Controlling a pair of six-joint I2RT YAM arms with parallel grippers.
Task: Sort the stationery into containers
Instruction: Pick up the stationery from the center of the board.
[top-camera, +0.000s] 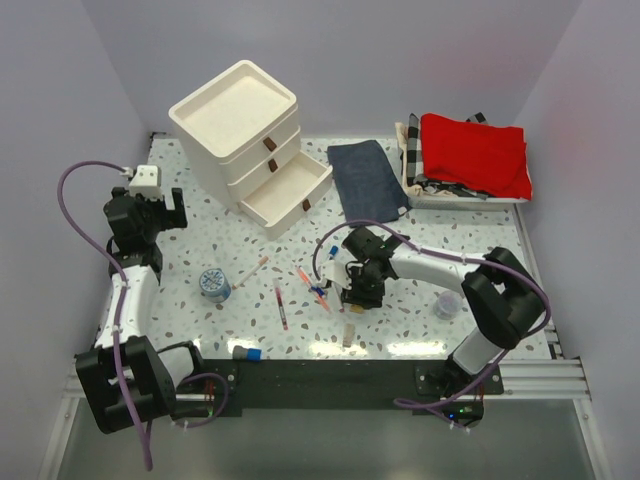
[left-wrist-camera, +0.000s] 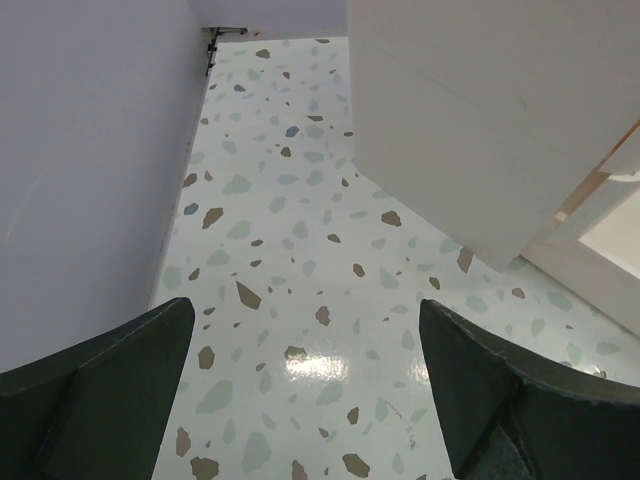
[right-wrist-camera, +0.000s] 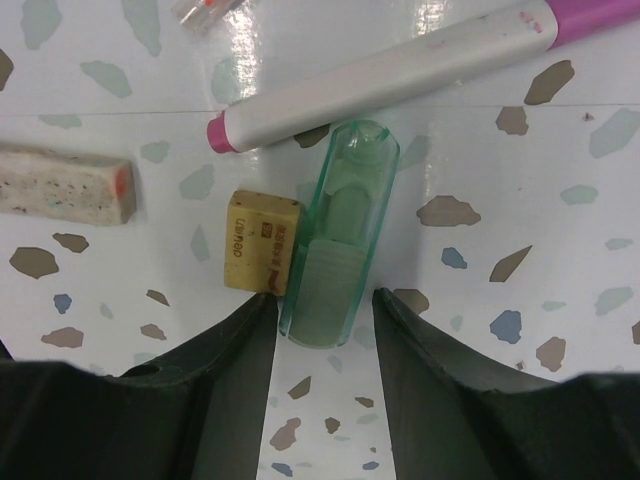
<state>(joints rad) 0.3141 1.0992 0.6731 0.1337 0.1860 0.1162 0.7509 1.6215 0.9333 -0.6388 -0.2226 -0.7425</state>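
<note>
mint-green eraser (right-wrist-camera: 340, 235), translucent sleeve, touching tan block (right-wrist-camera: 262, 242) | right end effector (right-wrist-camera: 325, 305) closing on it | left end effector (left-wrist-camera: 305, 335) open

The counter (top-camera: 420, 330) is white terrazzo flecked green, brown and blue. Upper left, the drawer unit (top-camera: 235, 115) is cream-white with brown tabs. Upper right, a red cloth (top-camera: 475, 150) lies on a checkered basket (top-camera: 411, 150), next to a dark blue cloth (top-camera: 368, 178). At the centre of the right wrist view are a mint-green eraser (right-wrist-camera: 335, 250) and a tan block (right-wrist-camera: 260, 240).

Speckled table (top-camera: 215, 245), drawer unit (top-camera: 240, 130), blue cloth (top-camera: 368, 178), basket (top-camera: 410, 142), pens (top-camera: 281, 308), roll (top-camera: 214, 284), mint-green eraser (right-wrist-camera: 340, 240)
</note>
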